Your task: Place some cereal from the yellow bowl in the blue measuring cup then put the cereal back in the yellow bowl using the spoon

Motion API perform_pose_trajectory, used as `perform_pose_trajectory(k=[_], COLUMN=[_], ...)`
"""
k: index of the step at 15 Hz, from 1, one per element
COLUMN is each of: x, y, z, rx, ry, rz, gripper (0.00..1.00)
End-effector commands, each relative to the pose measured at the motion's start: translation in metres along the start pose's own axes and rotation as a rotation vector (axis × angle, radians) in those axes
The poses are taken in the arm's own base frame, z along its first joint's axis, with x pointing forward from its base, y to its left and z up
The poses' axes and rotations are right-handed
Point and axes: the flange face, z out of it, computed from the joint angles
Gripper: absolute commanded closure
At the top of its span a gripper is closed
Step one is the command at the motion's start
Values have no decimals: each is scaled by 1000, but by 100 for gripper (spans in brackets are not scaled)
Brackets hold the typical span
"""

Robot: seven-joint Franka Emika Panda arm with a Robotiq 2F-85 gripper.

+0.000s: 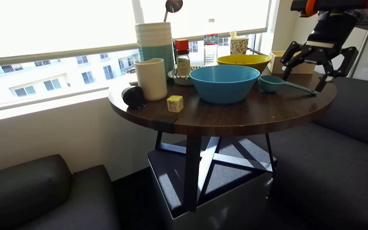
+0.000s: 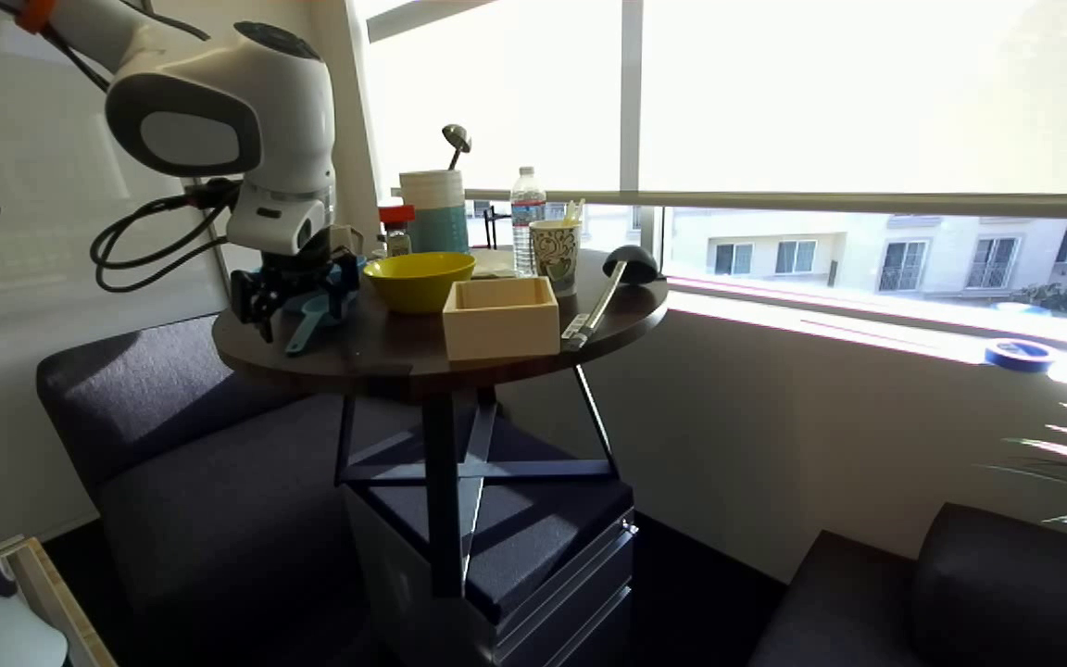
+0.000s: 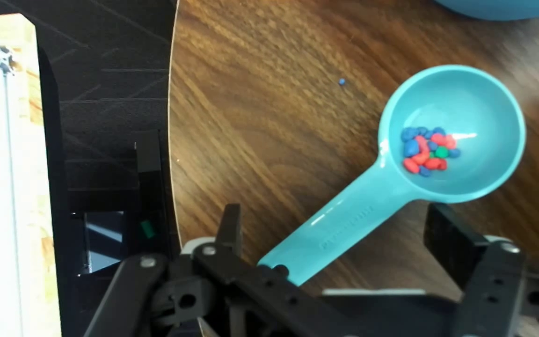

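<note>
The blue measuring cup (image 3: 480,114), near the blue bowl (image 1: 224,91), holds cereal (image 3: 426,153); the downturned gripper (image 3: 335,217), spread wide, grips nothing.

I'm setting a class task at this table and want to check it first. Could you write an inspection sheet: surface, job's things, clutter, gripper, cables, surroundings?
Surface: wooden table, a loose blue speck on it.
Job's things: measuring cup upright, some cereal inside; yellow bowl upright, contents not visible; spoon not identified for sure.
Clutter: blue bowl, box, paper cup, bottle, lying ladle, block, white cup.
Gripper: open, the cup's handle across its gap in the wrist view; nothing gripped.
Cables: looped beside the arm.
Surroundings: bright window, dark chair.
</note>
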Motion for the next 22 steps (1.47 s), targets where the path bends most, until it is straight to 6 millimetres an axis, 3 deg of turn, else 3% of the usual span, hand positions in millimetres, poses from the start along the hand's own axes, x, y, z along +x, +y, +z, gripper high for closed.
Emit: perform_pose_trajectory(k=[1,6,9,11,12,13,16,19,22], x=[-3,1,2,2,2,3,4,4,4], y=[0,-3,-5,-7,-7,-8,-8,-7,-8], z=[3,5,6,6,6,6,3,1,0], rx=[14,14,15,19,22,23,29,31,31], ry=[-29,-23,-17,-11,-8,-5,2,4,7], rz=[25,30,30,29,28,27,28,23,19], gripper=[0,3,20,27,25,34,45,39,39])
